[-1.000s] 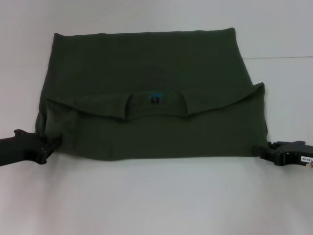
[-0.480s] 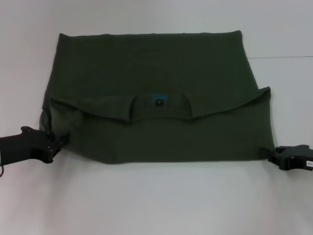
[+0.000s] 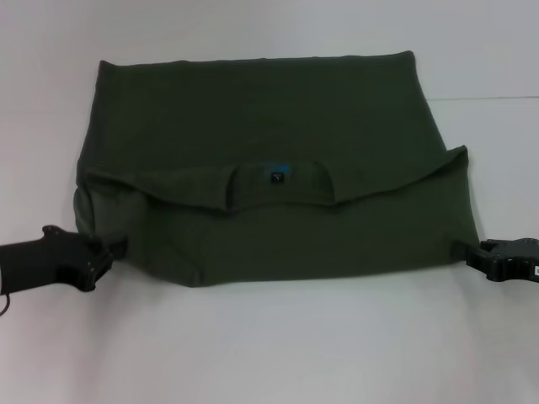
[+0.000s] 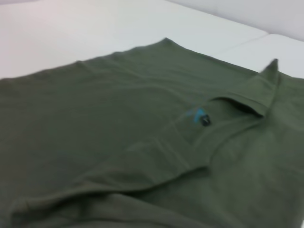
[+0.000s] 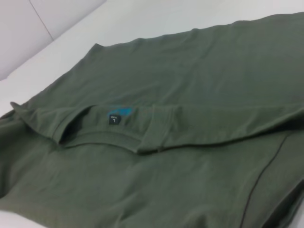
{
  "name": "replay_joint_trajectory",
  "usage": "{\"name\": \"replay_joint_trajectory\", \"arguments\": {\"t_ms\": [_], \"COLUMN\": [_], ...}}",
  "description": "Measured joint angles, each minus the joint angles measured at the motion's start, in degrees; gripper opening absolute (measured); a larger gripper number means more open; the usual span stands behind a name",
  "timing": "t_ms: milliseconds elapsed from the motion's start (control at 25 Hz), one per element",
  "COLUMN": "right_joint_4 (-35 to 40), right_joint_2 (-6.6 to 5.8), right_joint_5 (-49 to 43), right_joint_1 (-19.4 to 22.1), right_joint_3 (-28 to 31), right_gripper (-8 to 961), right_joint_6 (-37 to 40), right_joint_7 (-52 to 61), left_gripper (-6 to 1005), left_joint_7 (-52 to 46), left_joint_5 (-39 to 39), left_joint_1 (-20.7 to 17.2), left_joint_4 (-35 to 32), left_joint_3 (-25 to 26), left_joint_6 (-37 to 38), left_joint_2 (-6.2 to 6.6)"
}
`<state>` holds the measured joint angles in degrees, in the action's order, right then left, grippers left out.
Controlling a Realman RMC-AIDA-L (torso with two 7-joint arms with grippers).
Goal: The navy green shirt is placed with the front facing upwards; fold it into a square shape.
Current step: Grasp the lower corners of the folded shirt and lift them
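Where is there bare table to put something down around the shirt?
The widest bare strip of table runs along the near edge of the shirt, between the left hand and right hand. Another lies beyond its far edge. Both near corners are crowded.

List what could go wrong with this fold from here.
The left gripper sits higher than the right gripper, so the shirt may fold skewed rather than square. The near-left corner already bunches. The folded-over collar edge looks wavy and could crease further.
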<state>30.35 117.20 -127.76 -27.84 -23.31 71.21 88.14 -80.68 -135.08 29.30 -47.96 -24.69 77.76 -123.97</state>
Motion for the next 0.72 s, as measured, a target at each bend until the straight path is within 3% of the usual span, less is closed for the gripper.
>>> {"name": "replay_joint_trajectory", "arguments": {"t_ms": [200, 240, 720], "right_joint_4": [1.88, 2.37, 5.78], "right_joint_2": [-0.02, -0.03, 0.46], "right_joint_5": [0.32, 0.33, 0.44], "right_joint_1": [1.22, 1.53, 4.64], "right_joint_3": [0.39, 0.44, 1.16], "right_gripper": [112, 111, 107], "right_joint_6": [1.53, 2.19, 7.30], "right_joint_7": [0.24, 0.26, -1.79], "left_gripper": [34, 34, 34], "left_joint_7": [0.05, 0.32, 3.76], "left_joint_5": [0.07, 0.41, 0.18], "left_joint_1": [-2.51, -4.41, -6.88], "left_joint_4": [-1.95, -3.30, -3.26], "left_joint_3": [-0.16, 0.65, 1.90], "left_joint_6": [2.70, 4.57, 11.18], "left_joint_2": [0.06, 0.05, -0.04]}}
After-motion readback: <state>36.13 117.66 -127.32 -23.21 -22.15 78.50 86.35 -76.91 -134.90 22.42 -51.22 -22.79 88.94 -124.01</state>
